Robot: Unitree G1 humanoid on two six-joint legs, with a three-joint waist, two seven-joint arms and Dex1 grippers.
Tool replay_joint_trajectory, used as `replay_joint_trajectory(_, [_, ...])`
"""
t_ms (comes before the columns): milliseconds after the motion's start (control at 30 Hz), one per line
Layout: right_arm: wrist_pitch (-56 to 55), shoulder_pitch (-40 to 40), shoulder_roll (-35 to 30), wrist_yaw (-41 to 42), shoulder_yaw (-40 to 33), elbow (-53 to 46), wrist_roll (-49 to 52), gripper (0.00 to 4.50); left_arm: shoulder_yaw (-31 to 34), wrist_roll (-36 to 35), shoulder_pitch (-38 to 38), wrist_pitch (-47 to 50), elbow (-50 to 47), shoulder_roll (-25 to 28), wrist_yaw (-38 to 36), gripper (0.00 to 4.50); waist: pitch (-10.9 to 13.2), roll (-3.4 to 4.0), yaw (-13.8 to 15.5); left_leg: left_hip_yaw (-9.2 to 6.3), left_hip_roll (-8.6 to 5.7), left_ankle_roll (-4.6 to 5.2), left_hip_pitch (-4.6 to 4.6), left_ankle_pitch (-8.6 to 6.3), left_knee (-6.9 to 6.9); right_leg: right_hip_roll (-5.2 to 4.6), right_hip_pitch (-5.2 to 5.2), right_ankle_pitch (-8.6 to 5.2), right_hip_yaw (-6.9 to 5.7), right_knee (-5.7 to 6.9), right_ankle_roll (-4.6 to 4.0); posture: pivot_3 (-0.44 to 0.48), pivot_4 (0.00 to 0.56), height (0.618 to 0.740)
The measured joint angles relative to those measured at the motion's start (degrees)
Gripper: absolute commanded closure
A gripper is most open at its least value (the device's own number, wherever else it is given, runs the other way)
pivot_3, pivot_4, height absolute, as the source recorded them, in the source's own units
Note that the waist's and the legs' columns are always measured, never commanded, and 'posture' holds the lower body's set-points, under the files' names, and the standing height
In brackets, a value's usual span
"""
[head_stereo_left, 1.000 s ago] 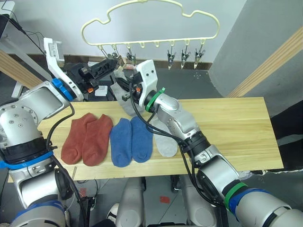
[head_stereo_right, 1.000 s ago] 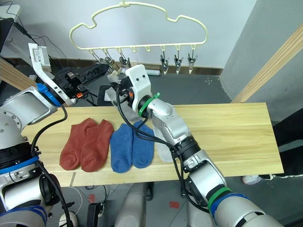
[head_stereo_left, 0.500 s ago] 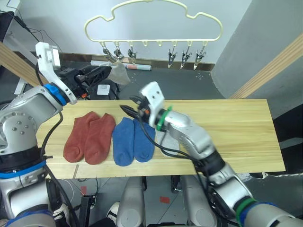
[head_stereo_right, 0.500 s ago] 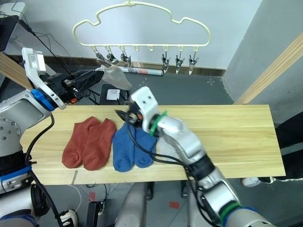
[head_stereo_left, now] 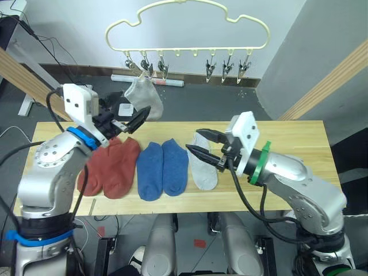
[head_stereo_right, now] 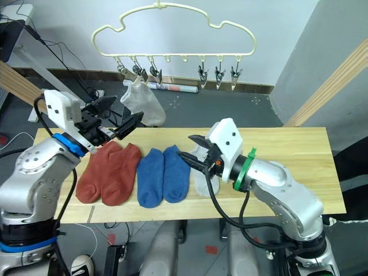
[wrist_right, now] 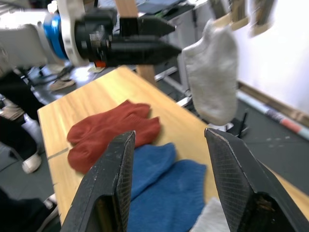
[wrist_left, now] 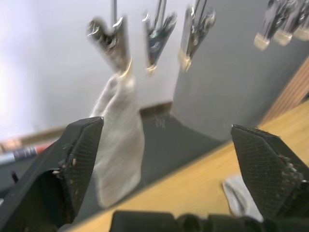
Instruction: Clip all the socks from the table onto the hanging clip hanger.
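Grey sock (head_stereo_left: pixel 202 168) partly behind right end effector (head_stereo_left: pixel 200 144)

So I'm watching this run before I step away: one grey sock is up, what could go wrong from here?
The hung grey sock is held by one clip at its very edge; a brush from the open left gripper nearby could pull it off. The right gripper, open, hovers over the second grey sock, which lies against a blue sock, so it might pinch both.
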Motion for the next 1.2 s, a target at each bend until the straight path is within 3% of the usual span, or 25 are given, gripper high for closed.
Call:
replay_joint_trajectory(200, [3.6,2.0,-5.1,-0.5,-8.9,-4.4,6.9,2.13,-1.9,5.8,-1.2,-5.1,1.7,-9.8,8.2,0.02,-0.1,-0.13,-0.1,-0.03,0.00,0.02,-0.04,-0.01,0.03,0.01,0.03,0.01,-0.06,0.01,0.00,-0.045,0.413,0.735])
replay_joint_trajectory(400, [5.5,2.6,-9.3,-0.9,-14.2,-5.9,12.9,2.13,-3.6,8.9,-3.3,-8.6,4.5,-13.1,9.5,1.70,-0.1,-0.15,-0.5,-0.03,0.00,0.05,-0.06,-0.02,0.04,0.05,0.02,0.01,-0.10,0.04,0.00,-0.088,0.436,0.735])
replay_joint_trajectory(800, [5.1,4.5,-15.5,-5.6,-20.5,-8.5,28.1,2.13,-4.4,12.5,-9.6,-13.4,14.0,-16.0,11.9,1.70,-0.1,-0.17,-1.9,-0.01,-0.04,0.20,-0.05,-0.09,0.12,0.06,0.07,0.06,-0.08,0.05,0.05,-0.119,0.443,0.735])
replay_joint_trajectory(1167, [1.7,5.0,-18.6,-9.4,-19.8,-8.4,30.7,2.13,-3.9,12.7,-12.4,-16.4,17.4,-16.6,12.2,1.70,-0.1,-0.17,-2.6,-0.02,-0.04,0.16,-0.05,-0.06,0.13,0.08,0.08,0.06,-0.08,0.07,0.06,-0.118,0.445,0.735])
replay_joint_trajectory(1200, [1.6,5.2,-18.9,-9.5,-19.7,-8.4,30.9,2.13,-3.9,12.7,-12.4,-16.8,17.7,-16.6,12.2,1.88,-0.1,-0.17,-2.7,-0.02,-0.04,0.16,-0.06,-0.06,0.13,0.08,0.08,0.06,-0.08,0.06,0.06,-0.118,0.445,0.735])
